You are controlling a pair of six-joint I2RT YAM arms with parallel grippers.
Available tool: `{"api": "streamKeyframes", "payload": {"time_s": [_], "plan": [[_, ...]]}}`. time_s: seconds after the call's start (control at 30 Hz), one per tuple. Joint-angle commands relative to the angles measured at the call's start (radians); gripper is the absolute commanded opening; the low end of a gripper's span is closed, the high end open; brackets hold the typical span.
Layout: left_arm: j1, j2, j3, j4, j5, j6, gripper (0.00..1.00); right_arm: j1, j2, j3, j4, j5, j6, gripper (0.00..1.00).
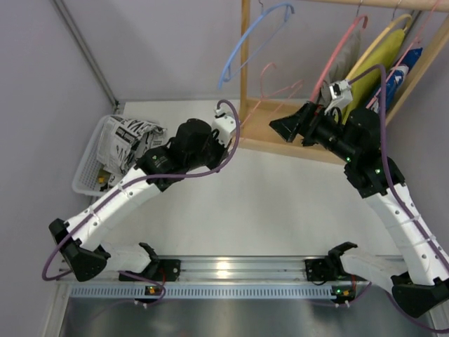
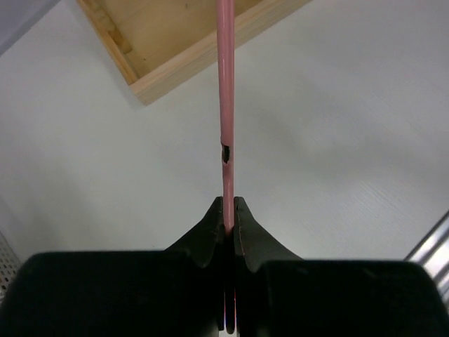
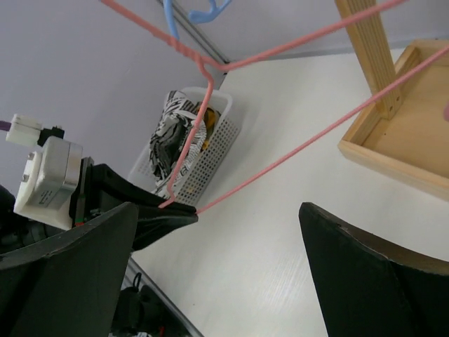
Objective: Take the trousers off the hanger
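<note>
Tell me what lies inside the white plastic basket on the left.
The crumpled black-and-white printed trousers lie in the white plastic basket; part of a yellow-and-dark item shows under and beside them.

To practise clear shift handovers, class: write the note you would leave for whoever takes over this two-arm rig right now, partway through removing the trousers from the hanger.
Left gripper: shut on the wire of the thin pink hanger, holding it in the air near the wooden rack.
Right gripper: open, holding nothing, close to the hanger.
Trousers: bundled in the white basket at the table's left side, apart from the hanger.
Done: the trousers are off and the hanger is bare.
Left: probably only to set the hanger down or hang it on the rack, then let go.
</note>
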Motion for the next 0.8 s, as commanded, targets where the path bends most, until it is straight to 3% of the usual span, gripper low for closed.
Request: {"api": "streamKeyframes", "payload": {"time_s": [0.0, 0.17, 0.27, 0.43, 0.57, 0.77], "plan": [[0.015, -0.092, -0.051, -0.032, 0.239, 0.075, 0.0, -0.044, -0.035, 0.054, -0.013, 0.012, -0.061, 0.99], [0.04, -0.127, -0.052, -0.073, 0.311, 0.103, 0.0, -0.119, -0.053, 0.078, -0.003, -0.044, -0.055, 0.99], [0.077, -0.062, 0.042, -0.11, 0.318, 0.1, 0.0, -0.17, -0.048, 0.126, -0.02, -0.057, -0.065, 0.99], [0.098, 0.132, 0.35, -0.248, 0.22, 0.142, 0.0, -0.245, -0.03, 0.206, -0.091, -0.081, -0.082, 0.99], [0.184, 0.161, 0.415, -0.296, 0.326, 0.199, 0.0, -0.291, -0.042, 0.226, -0.122, -0.104, -0.104, 0.99], [0.269, 0.261, 0.565, -0.307, 0.344, 0.201, 0.0, -0.348, -0.055, 0.227, -0.129, -0.132, -0.099, 0.99]]}}
